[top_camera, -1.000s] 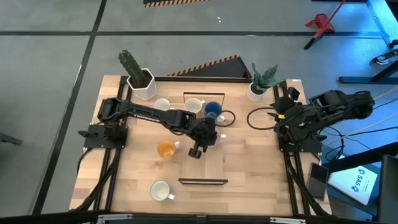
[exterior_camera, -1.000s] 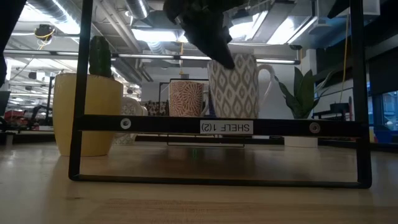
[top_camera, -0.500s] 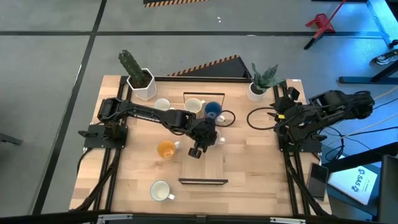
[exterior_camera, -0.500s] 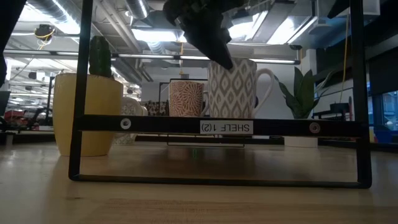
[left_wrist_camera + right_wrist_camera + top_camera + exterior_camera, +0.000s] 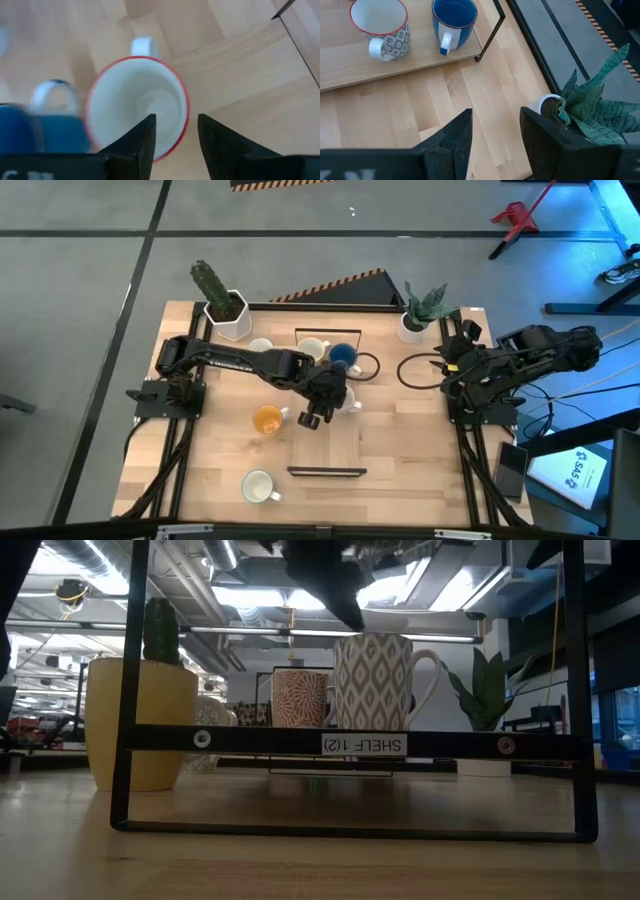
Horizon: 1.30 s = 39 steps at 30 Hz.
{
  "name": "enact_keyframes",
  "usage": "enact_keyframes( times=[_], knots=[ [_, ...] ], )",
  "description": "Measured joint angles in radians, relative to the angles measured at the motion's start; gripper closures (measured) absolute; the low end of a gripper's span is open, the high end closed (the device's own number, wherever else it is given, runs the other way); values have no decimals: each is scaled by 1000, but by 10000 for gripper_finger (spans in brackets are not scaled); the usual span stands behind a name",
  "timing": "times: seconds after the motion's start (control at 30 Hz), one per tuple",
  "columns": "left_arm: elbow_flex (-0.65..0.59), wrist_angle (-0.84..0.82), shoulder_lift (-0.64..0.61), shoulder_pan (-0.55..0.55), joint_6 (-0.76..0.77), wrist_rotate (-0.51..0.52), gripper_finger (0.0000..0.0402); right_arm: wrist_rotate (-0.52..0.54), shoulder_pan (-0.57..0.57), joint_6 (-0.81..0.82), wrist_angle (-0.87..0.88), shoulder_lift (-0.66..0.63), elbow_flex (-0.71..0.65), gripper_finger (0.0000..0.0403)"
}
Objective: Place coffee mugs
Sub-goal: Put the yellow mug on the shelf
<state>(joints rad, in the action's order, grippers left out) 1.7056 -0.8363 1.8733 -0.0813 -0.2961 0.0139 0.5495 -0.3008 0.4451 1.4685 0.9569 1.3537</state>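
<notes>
Hovering with fingers spread, the left hand (image 5: 175, 145) holds nothing above the red-rimmed mug (image 5: 137, 107).

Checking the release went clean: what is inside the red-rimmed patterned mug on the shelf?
Nothing: in the left wrist view the red-rimmed mug is bare white inside. The left hand hangs open above it. The shelf under the mug's base is hidden.

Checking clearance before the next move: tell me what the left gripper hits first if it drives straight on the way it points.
Probably the red-rimmed patterned mug: the left gripper is open directly above its mouth, pointing down into it. How far above is unclear.
</notes>
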Motion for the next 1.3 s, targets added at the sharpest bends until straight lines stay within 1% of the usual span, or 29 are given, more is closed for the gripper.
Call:
enact_keyframes(
  times=[0.17, 0.27, 0.37, 0.47, 0.57, 0.7, 0.8, 0.97, 1.07, 1.13, 1.3],
  knots=[
    [67, -161, -40, -12, 5, 124, 262, 0, 0, -32, -8, 0, 0, 253],
    [84, -243, -85, -12, 36, 137, 262, 0, 0, -36, -16, 0, 0, 253],
    [85, -357, -150, -11, 133, 141, 262, 0, 0, -38, -18, 0, 0, 253],
    [85, -516, -221, -11, 266, 162, 262, -9, 0, -62, -18, 0, 0, 253],
    [74, -588, -287, -36, 412, 143, 262, -38, 0, -108, -19, 0, 0, 253],
    [-1, -553, -343, -143, 540, 127, 262, -73, 0, -147, -20, 0, 0, 253],
    [-92, -478, -361, -233, 621, 150, 262, -84, 0, -138, -23, 0, 0, 253],
    [-276, -321, -365, -344, 662, 200, 262, -89, 0, -127, -26, 0, 0, 253],
    [-384, -218, -362, -365, 685, 202, 262, -90, 0, -113, -29, 1, 0, 253],
    [-445, -188, -361, -370, 704, 206, 262, -90, 0, -103, -29, 7, 0, 253],
    [-530, -80, -361, -372, 716, 169, 262, -95, 0, -74, -30, 9, 0, 253]
  ],
)
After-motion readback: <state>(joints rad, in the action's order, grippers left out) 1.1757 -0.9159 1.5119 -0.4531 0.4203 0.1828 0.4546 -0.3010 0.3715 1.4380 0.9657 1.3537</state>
